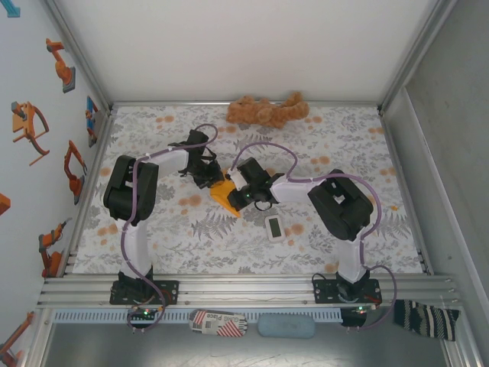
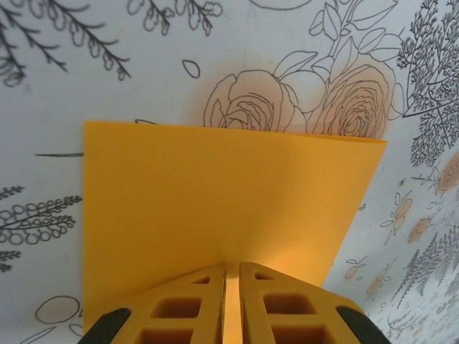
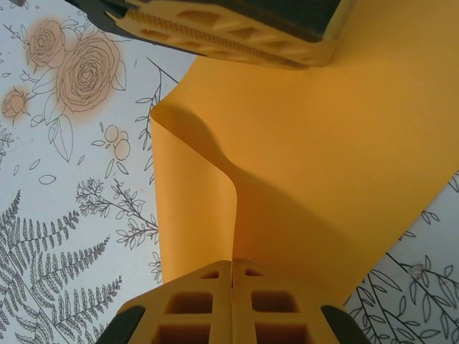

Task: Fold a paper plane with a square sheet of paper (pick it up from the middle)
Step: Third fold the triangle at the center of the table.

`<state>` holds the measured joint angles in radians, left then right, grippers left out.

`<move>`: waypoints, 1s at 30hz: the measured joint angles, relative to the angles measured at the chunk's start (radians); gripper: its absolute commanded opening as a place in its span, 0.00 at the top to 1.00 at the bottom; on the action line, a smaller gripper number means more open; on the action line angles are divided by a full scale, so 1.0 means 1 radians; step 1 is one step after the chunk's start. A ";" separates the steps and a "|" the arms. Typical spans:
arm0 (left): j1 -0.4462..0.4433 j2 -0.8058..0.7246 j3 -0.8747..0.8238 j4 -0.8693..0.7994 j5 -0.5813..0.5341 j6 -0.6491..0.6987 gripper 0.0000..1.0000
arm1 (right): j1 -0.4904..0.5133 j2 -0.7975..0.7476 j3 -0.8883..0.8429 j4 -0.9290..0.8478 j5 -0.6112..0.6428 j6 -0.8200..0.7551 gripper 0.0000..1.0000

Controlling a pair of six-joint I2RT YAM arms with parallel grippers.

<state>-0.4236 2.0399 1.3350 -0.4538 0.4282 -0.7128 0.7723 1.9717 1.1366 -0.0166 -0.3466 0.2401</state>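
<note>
Presently the square sheet of paper sits at the middle of the floral table, held between the two arms; whether it fully clears the surface cannot be told. Left claw is pressed nearly together, pinching one edge of the sheet, which appears doubled over with a fold line along its far side. Right claw is pressed together on another edge, where the paper bulges in a loose curl. Judgement: a fold is being formed. Recommended: match the edges before setting any crease, draw the curl flat under gentle tension, and grip firmly so the thin sheet neither slips nor tears.
</note>
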 measured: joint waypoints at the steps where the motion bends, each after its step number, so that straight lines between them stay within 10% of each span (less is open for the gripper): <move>1: 0.002 0.000 0.000 0.002 0.003 -0.001 0.82 | 0.000 0.001 0.001 -0.003 0.000 0.000 1.00; 30: 0.044 0.004 0.007 -0.007 -0.014 -0.011 0.88 | -0.006 0.010 0.007 -0.018 0.001 0.032 1.00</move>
<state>-0.3794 2.0441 1.3418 -0.4610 0.4137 -0.7238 0.7658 1.9820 1.1439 -0.0345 -0.3458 0.2726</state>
